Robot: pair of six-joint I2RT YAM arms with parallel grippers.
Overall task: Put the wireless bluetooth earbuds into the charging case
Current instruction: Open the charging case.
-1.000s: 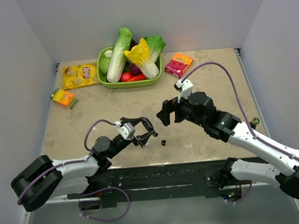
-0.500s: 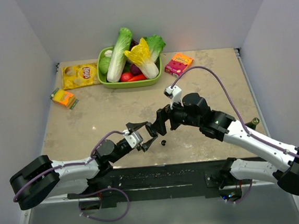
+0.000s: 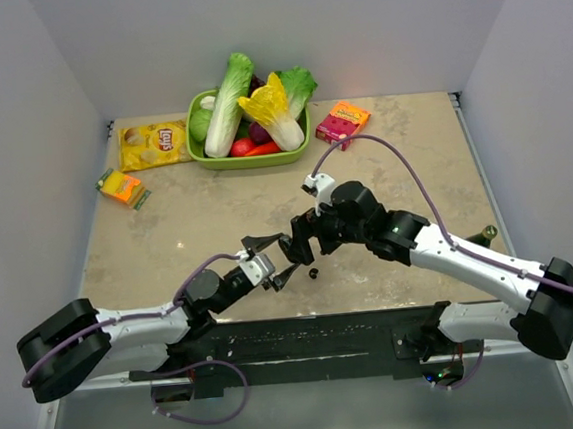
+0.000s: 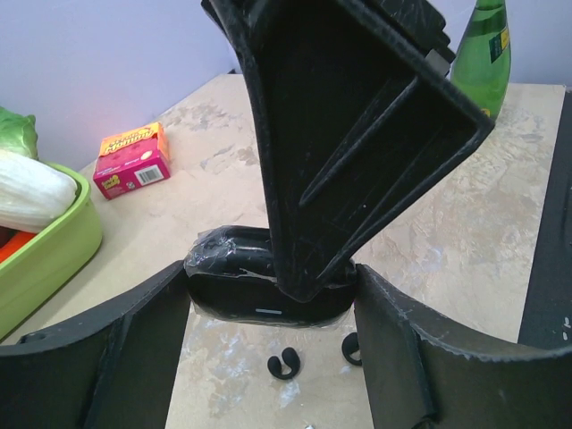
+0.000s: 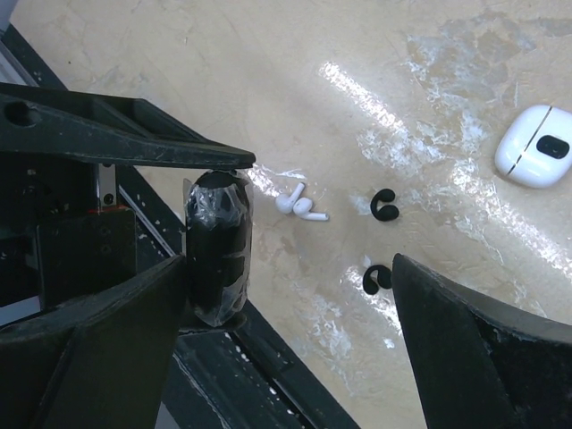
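The table [image 5: 134, 54] looks like smooth, glossy stone. The white case [image 5: 534, 146] is shiny plastic; wrinkled clear film covers the black case [image 5: 217, 246].

Soft, even overhead light (shadows faint). In the right wrist view, bright glare streaks cross the glossy beige marbled table [image 5: 384, 116], the small white rounded plastic charging case [image 5: 536, 147] stays clearly visible, and film on the black wrapped oblong object [image 5: 216, 246] glints.

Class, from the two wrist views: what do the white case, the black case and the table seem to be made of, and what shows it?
White case: probably hard plastic, glossy; smooth rounded shell with a bright sheen.
Black case: likely dark plastic, wrapped in clear film; the wrap is crinkled and glints.
Table: stone or a stone-look laminate, polished; mottled beige veining, mirror-like glare.
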